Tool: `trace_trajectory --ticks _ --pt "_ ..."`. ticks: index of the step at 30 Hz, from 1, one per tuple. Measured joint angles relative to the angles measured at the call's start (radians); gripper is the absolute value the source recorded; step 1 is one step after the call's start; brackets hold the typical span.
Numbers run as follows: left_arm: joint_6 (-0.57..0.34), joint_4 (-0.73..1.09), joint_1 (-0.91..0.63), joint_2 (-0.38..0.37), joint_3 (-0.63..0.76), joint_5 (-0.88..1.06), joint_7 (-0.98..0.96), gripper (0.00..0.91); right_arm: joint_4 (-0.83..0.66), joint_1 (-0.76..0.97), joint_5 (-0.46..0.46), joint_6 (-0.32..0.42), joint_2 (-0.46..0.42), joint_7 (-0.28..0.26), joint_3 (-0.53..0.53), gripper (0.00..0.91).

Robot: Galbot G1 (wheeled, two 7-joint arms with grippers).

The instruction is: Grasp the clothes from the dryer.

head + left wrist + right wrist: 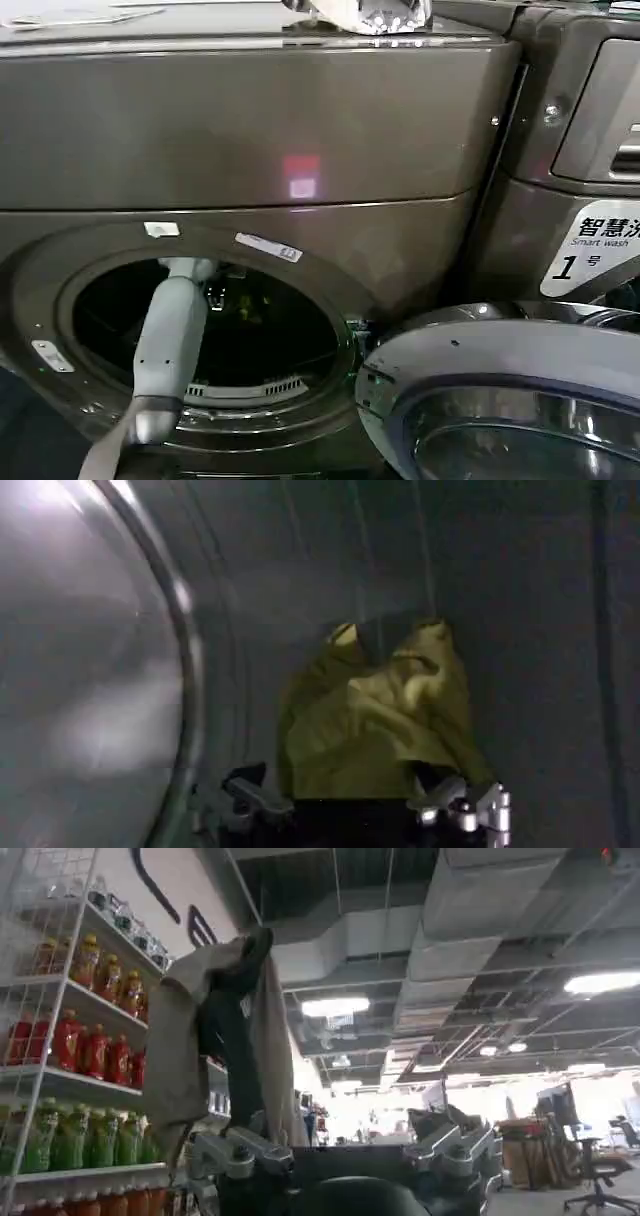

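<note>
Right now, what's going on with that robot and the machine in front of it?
The robot's left arm reaches through the open porthole of the dryer, with the left gripper deep inside the drum. Its fingers are spread open on either side of the clothes, a yellow-green bundle resting against the drum wall, not yet grasped. The dryer door hangs open to the right. The right gripper is held away from the machine, open, pointing up toward the ceiling.

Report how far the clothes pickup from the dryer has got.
Done: the dryer door is open and the left gripper is inside the drum. In hand: its open jaws sit on either side of the yellow-green clothes. Left: shutting on them and pulling them out. The right gripper waits outside, open.
</note>
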Motion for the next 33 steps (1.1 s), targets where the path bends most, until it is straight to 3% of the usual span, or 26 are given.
trace_trajectory --ticks 17,18,19,20,21,33 --pt "0.004 0.165 -0.037 0.006 -0.068 0.016 -0.087 0.907 0.000 0.003 -0.011 0.007 0.004 -0.001 -0.013 0.907" --pt "0.004 0.174 -0.038 0.007 -0.070 0.015 -0.092 0.830 0.000 0.004 -0.011 0.008 0.004 -0.001 -0.013 0.907" --pt "0.003 0.182 -0.039 0.007 -0.073 0.014 -0.096 0.444 0.000 0.004 -0.011 0.008 0.004 -0.001 -0.013 0.907" --pt "0.002 0.191 -0.040 0.007 -0.074 0.012 -0.101 0.114 0.000 0.004 -0.012 0.008 0.004 -0.001 -0.013 0.907" --pt "0.002 0.199 -0.041 0.007 -0.076 0.010 -0.105 0.000 0.000 0.004 -0.012 0.008 0.004 -0.001 -0.013 0.907" --pt "0.002 0.221 -0.022 0.005 -0.085 -0.032 -0.141 0.000 -0.003 0.005 -0.016 0.011 0.003 -0.001 -0.017 0.907"
